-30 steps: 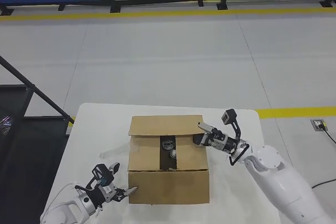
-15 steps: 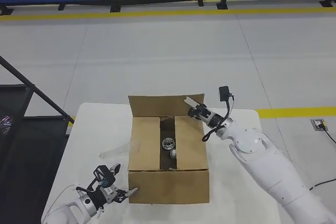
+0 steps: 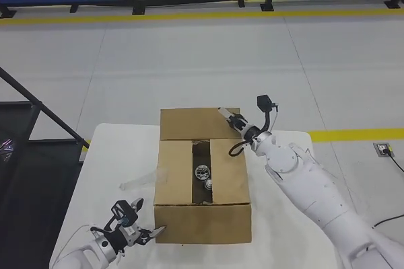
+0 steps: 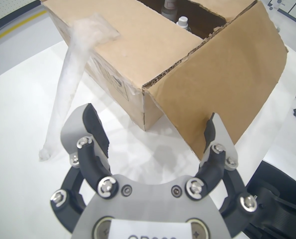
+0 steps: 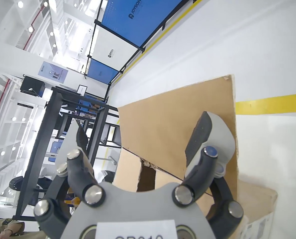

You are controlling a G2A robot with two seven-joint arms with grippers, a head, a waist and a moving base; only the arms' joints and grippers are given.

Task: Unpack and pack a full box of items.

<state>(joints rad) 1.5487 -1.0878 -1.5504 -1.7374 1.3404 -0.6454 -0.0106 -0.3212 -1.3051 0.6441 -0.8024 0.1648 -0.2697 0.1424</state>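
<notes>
box [image 3: 202, 195] upright mid table [image 3: 121, 155], opening up. slot between side flaps runs from my side to far side; long axis likely same, hard to judge. bottles [image 3: 202, 173] show in slot. my right gripper [image 3: 230, 118] spread wide, holding nothing, at far flap [image 3: 195, 124], which is folded back from box. my left gripper [image 3: 148, 233] spread too, empty, just beside box's near left corner. risks: far flap springs shut if i let off; hard push slides box; loose tape strip [image 4: 65, 80] on box's left side snags left gripper.
</notes>
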